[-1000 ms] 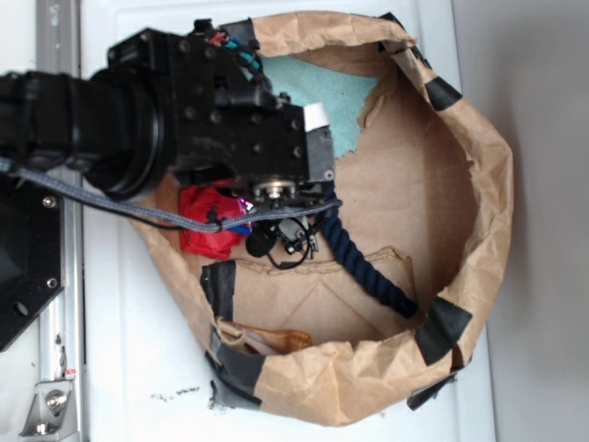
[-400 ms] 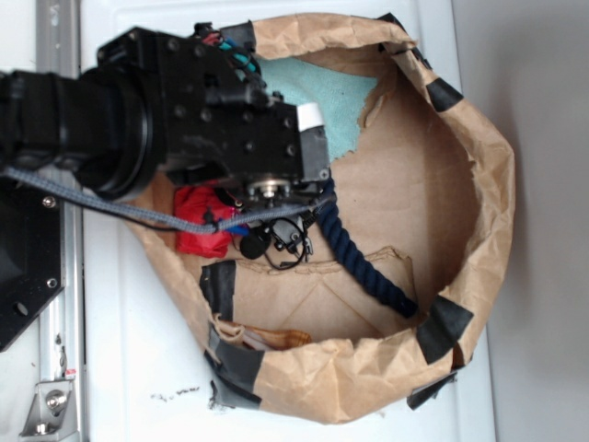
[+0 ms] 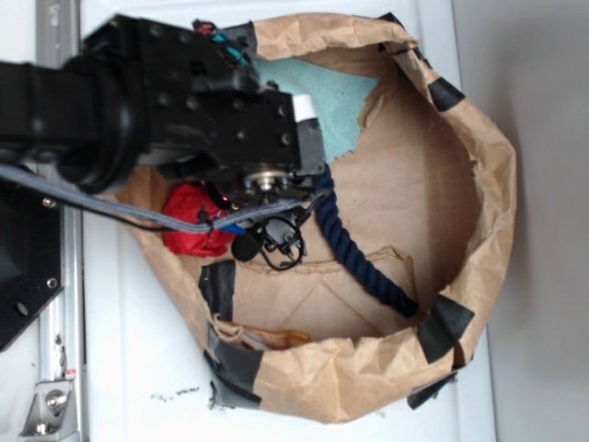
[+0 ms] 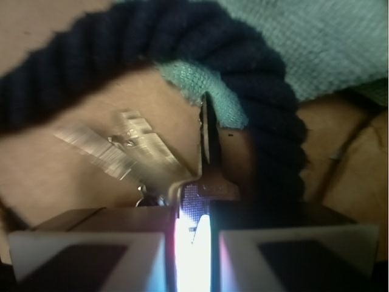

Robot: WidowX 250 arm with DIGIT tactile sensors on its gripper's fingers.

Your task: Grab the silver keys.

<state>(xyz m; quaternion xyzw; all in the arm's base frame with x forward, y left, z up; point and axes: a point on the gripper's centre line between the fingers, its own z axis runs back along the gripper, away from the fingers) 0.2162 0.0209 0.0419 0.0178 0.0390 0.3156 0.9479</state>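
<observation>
The silver keys [image 4: 143,152] are a flat shiny bunch whose heads sit in the narrow slit between my two pads. My gripper [image 4: 194,213] is shut on them. In the exterior view the gripper [image 3: 273,214] hangs under the black wrist, and the keys [image 3: 281,241] are hidden under the arm, over the brown paper floor. The navy rope [image 4: 182,30] curves closely around the keys in the wrist view. It runs from beside the gripper towards the lower right [image 3: 363,262].
Everything lies inside a crumpled brown paper bag [image 3: 492,184] with black tape patches. A red paper wad [image 3: 191,226] lies just left of the gripper. A green cloth [image 3: 336,101] covers the bag's far side. A grey cable [image 3: 110,204] crosses below the arm.
The arm has shifted left and slightly up over the last second, and the keys have moved with the gripper. The red wad shows more to the left.
</observation>
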